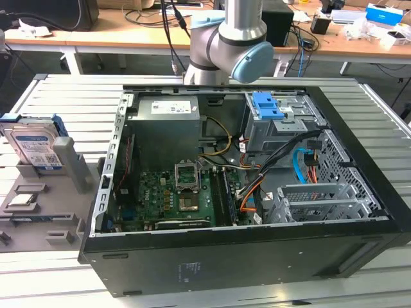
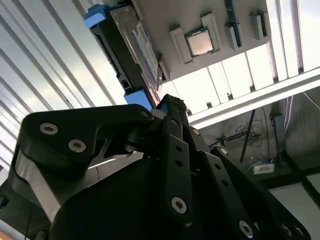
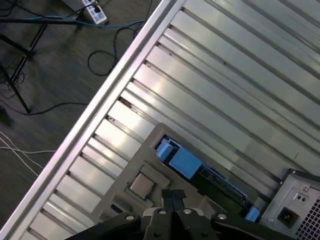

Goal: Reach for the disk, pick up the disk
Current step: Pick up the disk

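Pincer (image 3: 173, 196) was closed, empty | aimed at silver-grey rectangular metal disk (image 1: 35, 144), no contact | pickup pending

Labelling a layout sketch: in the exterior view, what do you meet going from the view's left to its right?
the disk → motherboard → blue latch → perforated drive bay

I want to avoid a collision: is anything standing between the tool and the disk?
Nothing visible does. In the first wrist view the tool hangs apart from the disk, with open air between; the disk stands on edge in a grey holder, a CPU chip beside it.
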